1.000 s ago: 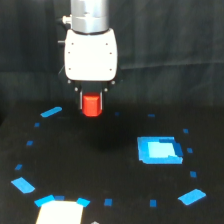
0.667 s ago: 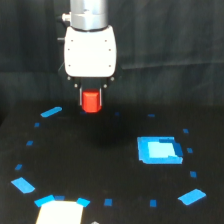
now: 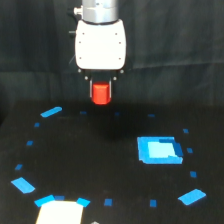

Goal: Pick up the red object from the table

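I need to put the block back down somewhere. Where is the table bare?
The table is bare in the middle, between the blue rectangle on the exterior view's right and the small blue marks on its left. The near edge is busier: a white patch and more blue tape. The gripper holds the red block above the far side.

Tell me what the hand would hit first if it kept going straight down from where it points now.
The hand points down with the red object between its fingers. Straight below looks like bare black table, so the red object would likely touch there first; depth is uncertain from this single view.
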Tool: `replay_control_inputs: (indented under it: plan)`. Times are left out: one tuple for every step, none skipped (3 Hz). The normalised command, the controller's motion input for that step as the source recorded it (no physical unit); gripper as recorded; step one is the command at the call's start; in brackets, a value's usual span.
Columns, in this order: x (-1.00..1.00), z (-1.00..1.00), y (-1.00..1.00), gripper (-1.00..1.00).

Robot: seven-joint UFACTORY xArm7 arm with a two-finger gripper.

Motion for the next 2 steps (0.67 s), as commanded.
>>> replay_control_inputs:
  plan:
    - [-1.0, -0.39, -0.72, -1.0]
    - [0.27, -1.0, -1.0, -0.29]
